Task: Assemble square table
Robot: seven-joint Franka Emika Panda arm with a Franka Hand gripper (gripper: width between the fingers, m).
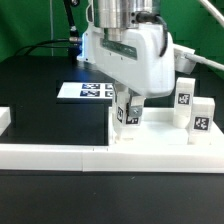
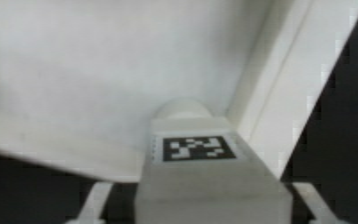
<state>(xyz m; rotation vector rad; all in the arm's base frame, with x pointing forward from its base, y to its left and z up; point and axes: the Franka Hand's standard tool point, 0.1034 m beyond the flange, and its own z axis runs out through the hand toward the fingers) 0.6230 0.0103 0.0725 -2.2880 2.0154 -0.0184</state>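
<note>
We see the gripper (image 1: 126, 112) pinching one leg (image 2: 197, 160) above the tabletop (image 2: 105, 90); two legs (image 1: 201, 116) already stand mounted.

The worktop (image 1: 40, 90) was black. The tabletop (image 1: 150, 140) under the claw (image 1: 128, 118) was plain white, as was the border rail (image 1: 60, 155) in front of it. The leg (image 2: 197, 150) between the claw's fingers was white with a black-and-white square tag. Two more white legs (image 1: 186, 95) (image 1: 201, 115) beside the claw carried similar tags. Behind the claw, the white marker board (image 1: 85, 91) showed black-and-white tags.
</note>
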